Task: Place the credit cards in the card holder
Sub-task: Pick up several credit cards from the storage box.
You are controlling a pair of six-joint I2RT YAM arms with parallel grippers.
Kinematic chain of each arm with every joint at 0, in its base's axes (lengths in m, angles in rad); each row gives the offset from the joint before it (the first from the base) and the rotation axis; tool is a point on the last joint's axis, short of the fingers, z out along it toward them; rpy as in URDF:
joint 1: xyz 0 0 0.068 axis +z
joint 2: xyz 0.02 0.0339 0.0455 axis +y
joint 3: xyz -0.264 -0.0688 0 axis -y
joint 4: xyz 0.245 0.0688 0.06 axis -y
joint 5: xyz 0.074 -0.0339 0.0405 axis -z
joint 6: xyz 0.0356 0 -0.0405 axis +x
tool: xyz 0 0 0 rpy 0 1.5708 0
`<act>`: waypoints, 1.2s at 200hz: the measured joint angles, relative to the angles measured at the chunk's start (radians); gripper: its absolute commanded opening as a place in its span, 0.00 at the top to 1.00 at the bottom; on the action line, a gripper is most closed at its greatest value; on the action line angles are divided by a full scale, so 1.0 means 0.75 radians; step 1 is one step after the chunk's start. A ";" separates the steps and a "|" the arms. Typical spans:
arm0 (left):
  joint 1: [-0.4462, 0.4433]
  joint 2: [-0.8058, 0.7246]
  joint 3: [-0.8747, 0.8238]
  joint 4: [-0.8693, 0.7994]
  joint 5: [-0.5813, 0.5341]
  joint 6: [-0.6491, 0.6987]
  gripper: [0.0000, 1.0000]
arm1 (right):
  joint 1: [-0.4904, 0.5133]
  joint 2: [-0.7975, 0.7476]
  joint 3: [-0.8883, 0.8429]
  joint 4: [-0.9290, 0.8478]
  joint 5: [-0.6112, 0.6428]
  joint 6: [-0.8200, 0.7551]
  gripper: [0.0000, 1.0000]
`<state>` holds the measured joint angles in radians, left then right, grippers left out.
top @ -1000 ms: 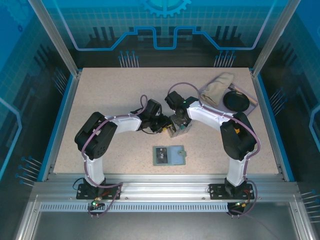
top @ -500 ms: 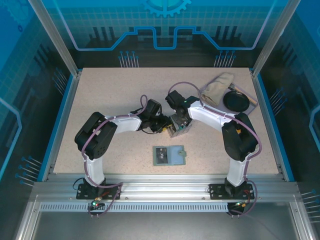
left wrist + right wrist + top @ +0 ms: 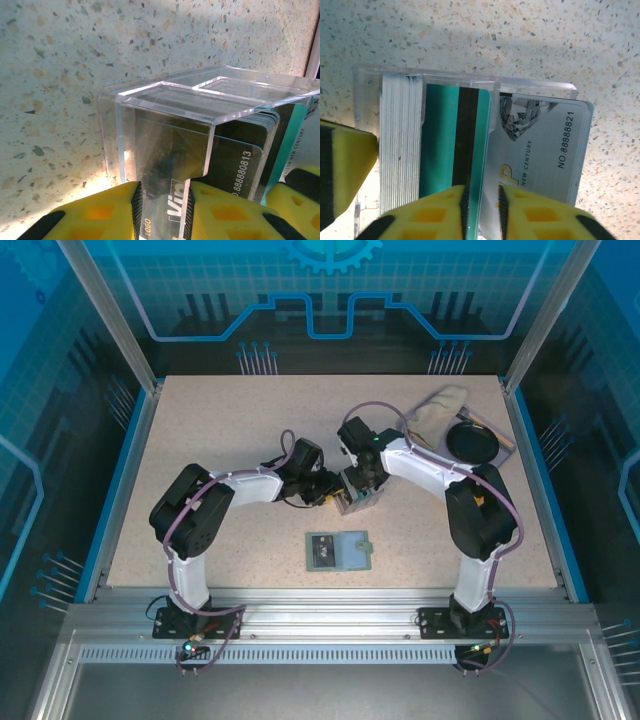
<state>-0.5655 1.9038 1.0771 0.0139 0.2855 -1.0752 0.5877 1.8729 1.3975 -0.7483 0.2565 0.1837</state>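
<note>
Right wrist cam: right end effector (image 3: 482, 212) part open over a teal card (image 3: 445, 145), looks set to pull it from the box (image 3: 445, 75) the left end effector (image 3: 162, 215) clamps steady, holder (image 3: 338, 551) flat on the counter (image 3: 200, 420) nearby.

The box (image 3: 165, 95) is clear glossy plastic — credit cards (image 3: 450, 140) shiny, table (image 3: 50, 75) matt.

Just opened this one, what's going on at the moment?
Both arms meet over a clear box packed with cards. The left tool clamps the box's wall to steady it, while the right tool is poised part open at a teal card with a dark stripe at the stack's end, seemingly to draw it out. The card holder lies open on the table nearer the bases, untouched.
</note>
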 measured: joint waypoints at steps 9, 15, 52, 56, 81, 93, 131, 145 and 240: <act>0.000 0.000 0.000 0.000 0.000 0.001 0.71 | -0.005 0.012 0.003 -0.002 -0.010 0.002 0.70; 0.000 0.000 0.000 0.000 0.000 0.000 0.71 | -0.006 0.021 0.005 -0.002 -0.016 0.004 0.70; 0.000 0.000 0.000 0.001 0.000 0.001 0.71 | -0.006 0.037 0.012 -0.001 -0.060 0.007 0.78; 0.000 0.000 0.000 0.000 0.000 0.000 0.71 | -0.006 0.037 0.012 -0.001 -0.060 0.013 0.80; 0.000 0.000 0.000 0.000 0.001 0.000 0.71 | -0.010 0.024 0.012 0.001 -0.061 0.022 0.83; 0.000 0.000 0.000 0.000 0.001 0.000 0.71 | -0.010 0.012 0.012 0.000 -0.069 0.023 0.84; 0.000 0.000 0.000 0.001 0.001 0.000 0.71 | -0.008 -0.026 0.012 -0.001 -0.092 0.025 0.93; 0.000 0.000 0.000 0.001 0.001 0.000 0.70 | -0.008 -0.034 0.012 -0.002 -0.115 0.024 0.95; 0.000 -0.100 -0.082 0.009 -0.001 0.014 0.53 | -0.159 -0.288 -0.048 0.048 -0.385 0.135 1.00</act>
<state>-0.5655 1.8286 1.0153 0.0208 0.2848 -1.0649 0.4686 1.6569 1.3613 -0.7124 -0.0319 0.2852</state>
